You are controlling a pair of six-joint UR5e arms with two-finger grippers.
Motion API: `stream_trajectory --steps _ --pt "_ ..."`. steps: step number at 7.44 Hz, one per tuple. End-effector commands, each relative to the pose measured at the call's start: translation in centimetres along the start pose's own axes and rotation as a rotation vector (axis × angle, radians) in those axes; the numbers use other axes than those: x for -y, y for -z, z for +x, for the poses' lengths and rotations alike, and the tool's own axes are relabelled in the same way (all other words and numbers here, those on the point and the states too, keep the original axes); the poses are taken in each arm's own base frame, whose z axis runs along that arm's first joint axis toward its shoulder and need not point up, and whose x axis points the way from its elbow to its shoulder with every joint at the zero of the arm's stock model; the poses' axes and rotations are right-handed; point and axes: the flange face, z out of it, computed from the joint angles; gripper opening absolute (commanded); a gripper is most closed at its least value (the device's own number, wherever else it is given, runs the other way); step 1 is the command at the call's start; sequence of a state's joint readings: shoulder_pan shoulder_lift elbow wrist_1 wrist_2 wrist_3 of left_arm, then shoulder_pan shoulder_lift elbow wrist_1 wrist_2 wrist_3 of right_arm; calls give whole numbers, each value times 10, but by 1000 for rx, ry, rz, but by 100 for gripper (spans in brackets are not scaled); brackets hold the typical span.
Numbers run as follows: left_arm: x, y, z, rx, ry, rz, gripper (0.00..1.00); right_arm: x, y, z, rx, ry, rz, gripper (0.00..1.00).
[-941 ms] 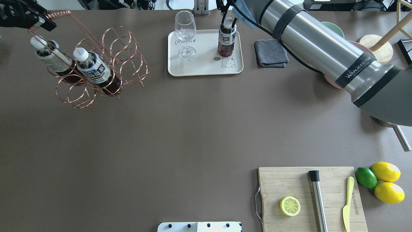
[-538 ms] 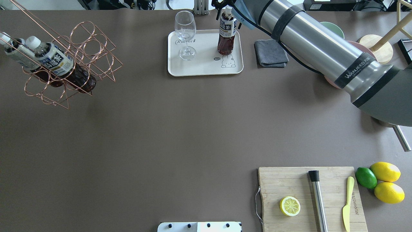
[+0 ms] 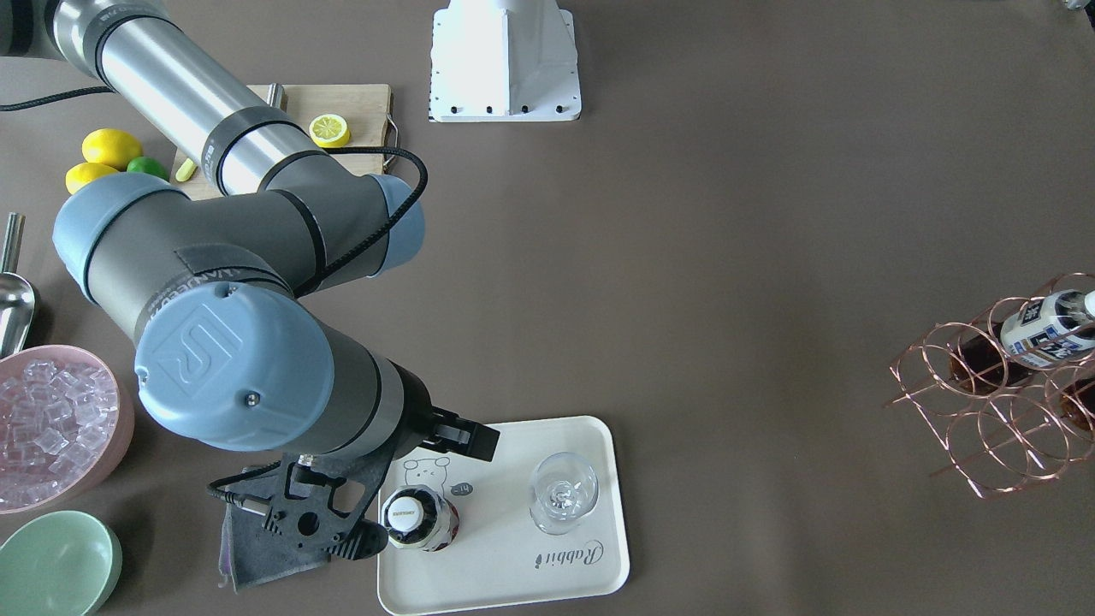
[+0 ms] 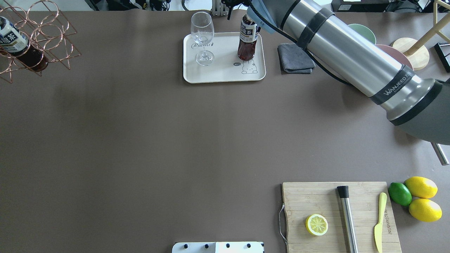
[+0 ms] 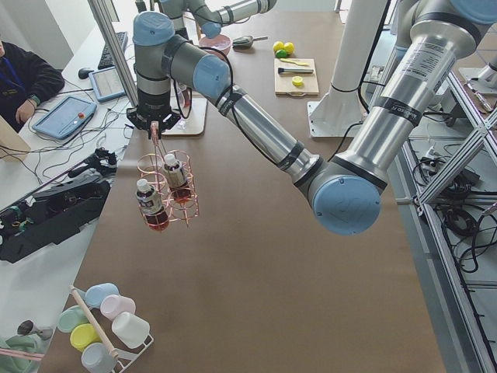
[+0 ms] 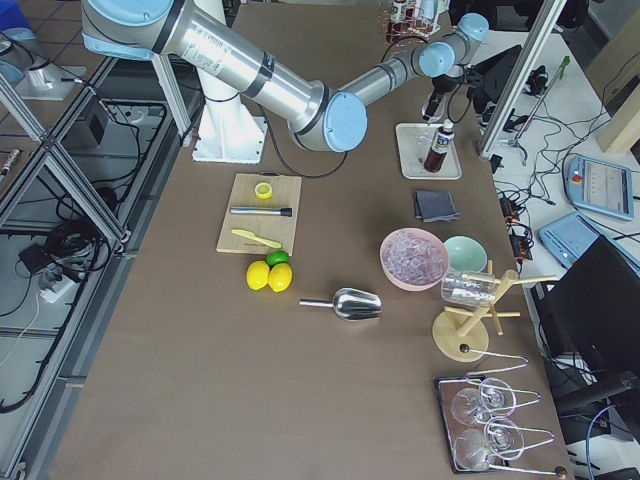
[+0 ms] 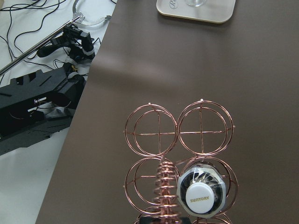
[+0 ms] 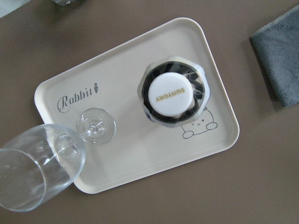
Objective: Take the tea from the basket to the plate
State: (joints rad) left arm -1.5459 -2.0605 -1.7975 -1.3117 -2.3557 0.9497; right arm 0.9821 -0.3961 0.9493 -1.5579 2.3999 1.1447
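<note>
Small white-capped plastic bottle of dark tea [image 4: 247, 42] stands upright on the cream rectangular tray [image 4: 225, 72] at the worktop's [image 4: 175, 140] far edge. Right hand [image 3: 364, 535] above it; spread open. Lift straight up, missing the clear wine glass [image 4: 202, 33].

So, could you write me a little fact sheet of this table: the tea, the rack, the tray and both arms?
Delivered: one tea bottle standing upright on the plate, beside a wine glass
Basket: the basket hangs above the table by its handle, two bottles inside
Left arm: left gripper at the handle's top; shut on it
Right arm: right gripper above the delivered bottle; open
</note>
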Motion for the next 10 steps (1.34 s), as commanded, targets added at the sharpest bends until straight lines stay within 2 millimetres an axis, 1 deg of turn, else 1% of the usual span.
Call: stream_trajectory --steps 1,2,3,4,5,6,7,8,9,10 --pt "-9 -25 -40 83 -79 -36 0 -42 15 39 6 41 1 99" --pt "-16 -40 -55 97 -95 -26 0 -49 21 65 -12 111 2 99" --pt "-14 -46 -70 106 -106 -22 0 -60 22 102 -64 208 24 99" --pt "-8 -51 -83 102 -139 -25 0 -81 15 149 -133 273 60 99" --pt "-7 -58 -96 92 -176 -34 0 -96 4 202 -166 351 67 99" --pt "-10 -74 -106 101 -200 -23 0 -109 1 257 -180 400 59 99" --pt "-17 -92 -114 120 -231 -9 0 -106 7 327 -204 415 60 99" --pt "-13 -102 -112 120 -263 -1 0 -104 6 414 -251 498 21 99" --pt "-2 -108 -109 114 -279 5 0 -89 20 478 -272 515 19 99" --pt "8 -113 -107 125 -296 -11 0 -86 25 528 -282 489 23 99"
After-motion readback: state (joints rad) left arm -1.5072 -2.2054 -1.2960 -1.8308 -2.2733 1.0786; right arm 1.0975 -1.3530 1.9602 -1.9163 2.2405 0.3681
